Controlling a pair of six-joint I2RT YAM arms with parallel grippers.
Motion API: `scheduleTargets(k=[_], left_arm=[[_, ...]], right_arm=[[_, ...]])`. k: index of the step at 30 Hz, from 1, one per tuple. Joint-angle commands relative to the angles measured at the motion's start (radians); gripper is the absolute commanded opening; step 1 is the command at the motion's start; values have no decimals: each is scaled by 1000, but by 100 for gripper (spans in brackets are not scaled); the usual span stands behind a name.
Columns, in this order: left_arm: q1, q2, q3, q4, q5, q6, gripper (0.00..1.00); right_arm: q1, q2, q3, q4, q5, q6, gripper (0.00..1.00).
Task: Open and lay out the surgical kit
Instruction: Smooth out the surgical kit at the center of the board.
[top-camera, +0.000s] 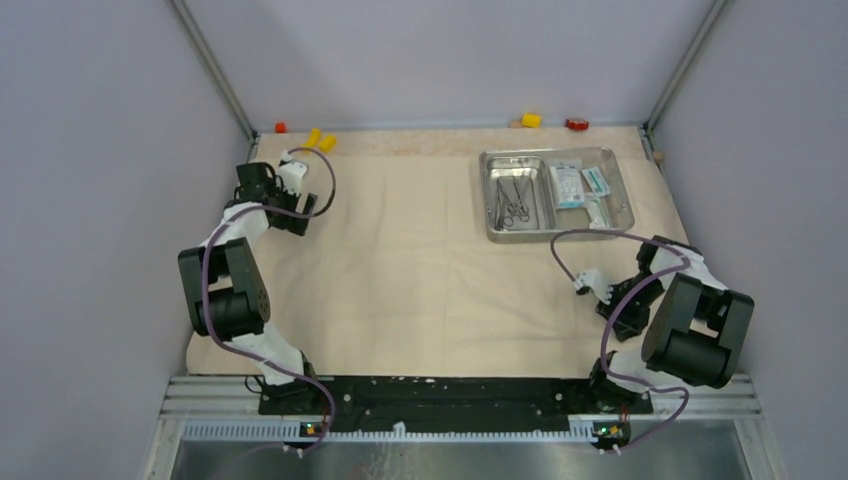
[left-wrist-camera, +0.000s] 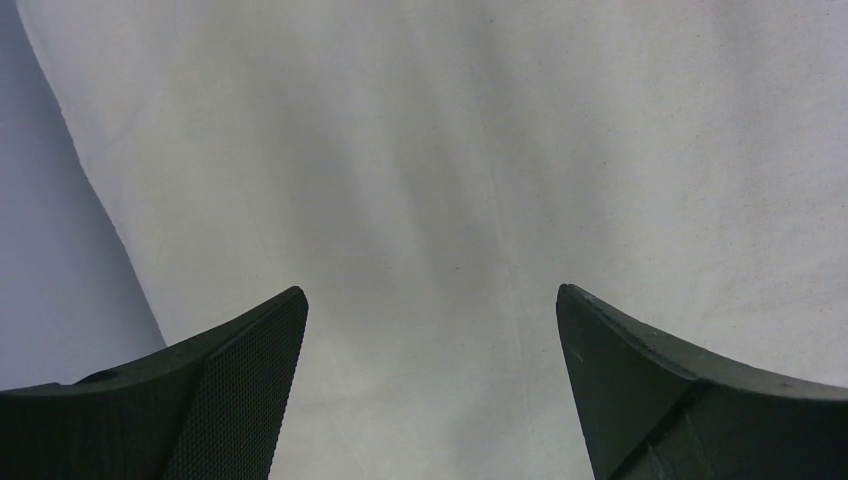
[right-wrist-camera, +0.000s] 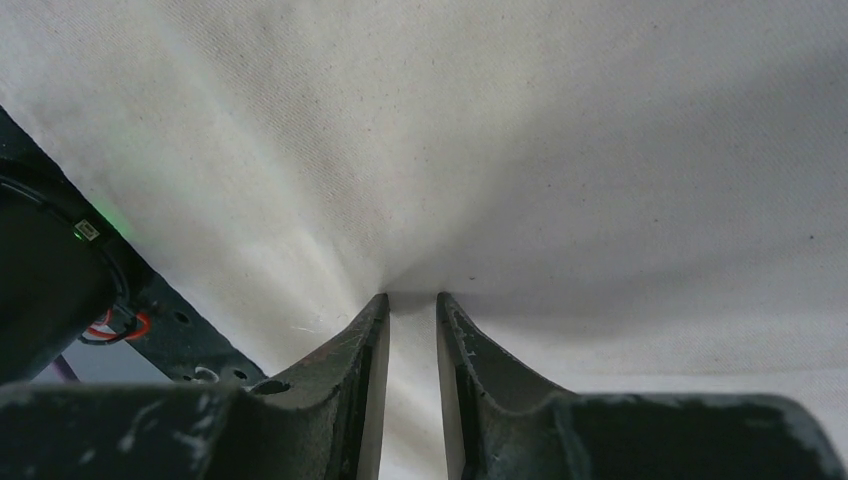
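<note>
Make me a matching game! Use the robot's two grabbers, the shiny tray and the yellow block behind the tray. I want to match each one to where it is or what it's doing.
Things:
1. left gripper
2. right gripper
3. steel tray
4. yellow block

States:
a. pinched shut on the beige cloth
b. by the back wall
c. open, nothing between its fingers
d. on the cloth, far right, metal tools inside

Pairs: 1-c, 2-a, 3-d, 4-b
</note>
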Motion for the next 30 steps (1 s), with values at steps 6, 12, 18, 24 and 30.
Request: scheduleTargets(k=[6, 12, 18, 24, 30], left_arm=[[-3, -87, -26, 38, -20, 49, 99], [-3, -107, -38, 15, -20, 58, 99], [-3, -151, -89, 32, -27, 78, 99], [-3, -186, -119, 39, -27, 91, 99], [-3, -193, -118, 37, -22, 92, 99]], right_arm=[[-22, -4, -83, 36, 163, -37, 24], [-23, -88, -98, 28, 165, -49, 24], [-48, -171, -90, 21, 165, -79, 24], [-121, -194, -113, 42, 191, -132, 27], [-197, -249, -176, 87, 227, -200, 30]])
